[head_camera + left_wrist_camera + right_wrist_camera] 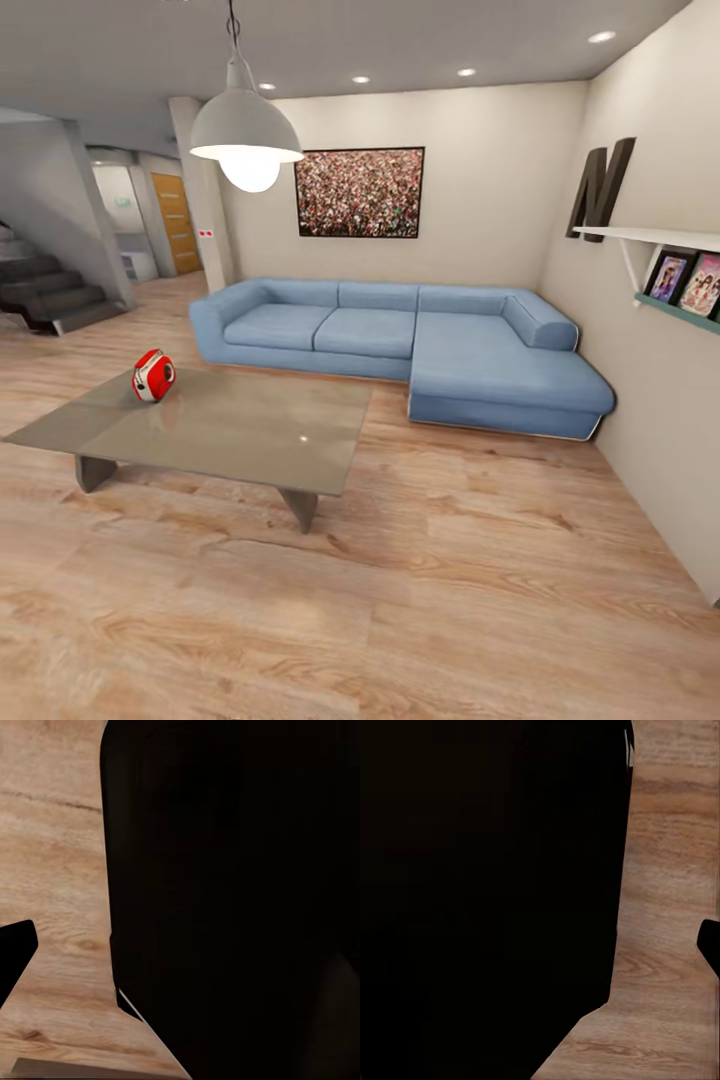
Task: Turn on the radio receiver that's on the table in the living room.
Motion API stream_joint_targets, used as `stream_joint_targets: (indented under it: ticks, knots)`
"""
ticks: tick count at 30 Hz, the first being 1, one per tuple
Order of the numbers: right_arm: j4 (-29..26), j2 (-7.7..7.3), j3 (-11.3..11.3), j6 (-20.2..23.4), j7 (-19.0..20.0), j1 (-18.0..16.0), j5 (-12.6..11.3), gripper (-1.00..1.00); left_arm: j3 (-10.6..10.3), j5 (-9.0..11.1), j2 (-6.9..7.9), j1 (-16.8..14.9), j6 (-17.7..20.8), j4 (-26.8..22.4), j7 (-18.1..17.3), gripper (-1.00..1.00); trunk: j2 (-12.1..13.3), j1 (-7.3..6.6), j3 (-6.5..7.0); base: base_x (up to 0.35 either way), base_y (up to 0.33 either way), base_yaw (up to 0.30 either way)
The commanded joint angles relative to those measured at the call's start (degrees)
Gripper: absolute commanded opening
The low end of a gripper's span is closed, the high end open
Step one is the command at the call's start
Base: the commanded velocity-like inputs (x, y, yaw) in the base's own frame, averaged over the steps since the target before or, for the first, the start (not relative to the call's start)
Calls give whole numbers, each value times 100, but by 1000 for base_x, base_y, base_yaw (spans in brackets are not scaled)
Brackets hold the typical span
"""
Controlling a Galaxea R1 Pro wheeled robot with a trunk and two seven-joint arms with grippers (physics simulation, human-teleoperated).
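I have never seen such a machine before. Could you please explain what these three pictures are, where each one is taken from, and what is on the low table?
These are simulator renders from a wheeled robot with two arms. The large picture comes from the camera on its head: it looks into a living room with a blue sofa, a framed picture on the wall and a hanging lamp. On the low grey table, near its far left part, stands a small red radio receiver, which the robot must turn on. The other two pictures come from cameras near each gripper. They mostly show a dark shape, probably the robot's own body, and the wooden floor. Nothing can be seen held, and I cannot tell whether the grippers are open.
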Motion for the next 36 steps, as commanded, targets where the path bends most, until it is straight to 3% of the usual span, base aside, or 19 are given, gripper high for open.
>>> stream_joint_targets:
  ticks: [1,36]
  knots:
    - [0,-2,0,-1,0,0,0,100,0,0,-1,0,0,2,0,100,0,0,-3,0,0,284]
    - [0,0,8,-4,0,0,0,100,0,0,-4,0,0,0,0,100,0,0,-99,0,0,284]
